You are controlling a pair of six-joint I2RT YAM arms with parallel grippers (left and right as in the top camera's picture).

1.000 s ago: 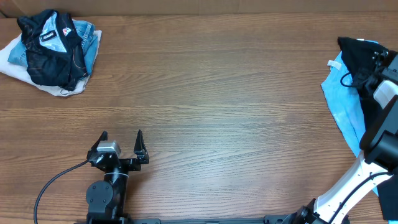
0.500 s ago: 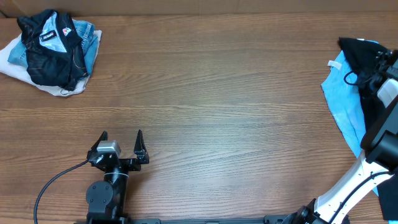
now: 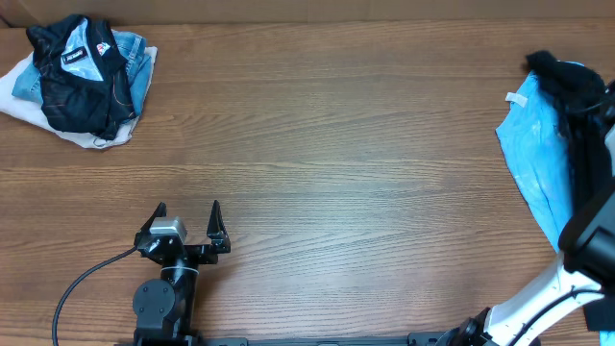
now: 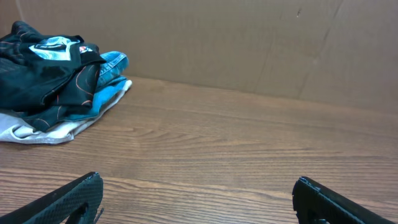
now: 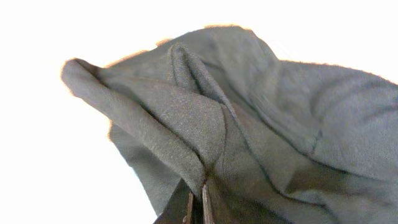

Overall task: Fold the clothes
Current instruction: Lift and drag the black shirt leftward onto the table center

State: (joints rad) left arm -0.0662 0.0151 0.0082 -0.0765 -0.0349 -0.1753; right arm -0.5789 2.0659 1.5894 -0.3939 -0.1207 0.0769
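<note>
My right pincer (image 5: pixel 198 208) is mostly cut off by its wrist view's lower edge, tips buried in the black T-shirt (image 5: pixel 267 124) just above them. Beyond the cloth all is blown-out white; overhead, shirt and pincer blur together.

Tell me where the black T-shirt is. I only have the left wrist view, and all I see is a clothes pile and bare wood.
Observer: In the overhead view the black T-shirt is at the far right edge of the table, away from that pile.
Operator: Does the right arm have hold of it?
Observer: Yes. The right wrist view shows the right fingers shut on a fold of its fabric.
Operator: Is anything underneath it?
Observer: A light blue T-shirt lies spread there, and the black one partly overlaps it.
</note>
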